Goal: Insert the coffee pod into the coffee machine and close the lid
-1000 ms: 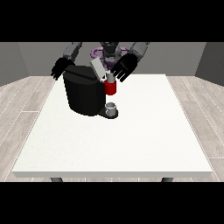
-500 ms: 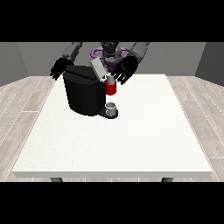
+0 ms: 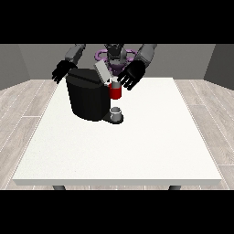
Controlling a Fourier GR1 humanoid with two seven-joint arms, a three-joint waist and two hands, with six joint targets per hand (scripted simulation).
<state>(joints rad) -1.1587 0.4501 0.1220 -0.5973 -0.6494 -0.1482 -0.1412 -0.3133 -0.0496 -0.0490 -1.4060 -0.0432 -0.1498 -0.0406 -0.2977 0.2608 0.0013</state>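
Right now I see the hand at the view's right (image 3: 131,76) hanging over the far part of the large white table (image 3: 137,146), its fingers spread and fairly straight, with nothing in its grasp. It hovers just beside the top of the bulky black coffee machine (image 3: 88,98), on that machine's right side, and right above the red part of the brewing head (image 3: 115,92). Whether a fingertip touches the machine I cannot tell.

The grey flat lid (image 3: 103,73) of the machine stands tilted up, open, just left of this hand. Below the red part a small grey cup (image 3: 116,113) sits on the machine's drip base.

The hand at the view's left (image 3: 61,71) hangs near the machine's far left corner, fingers loosely extended downward and holding nothing.

The coffee pod I cannot make out with certainty; a small pale spot at the top of the red part may be it.

The machine stands toward the table's far edge, left of its middle.
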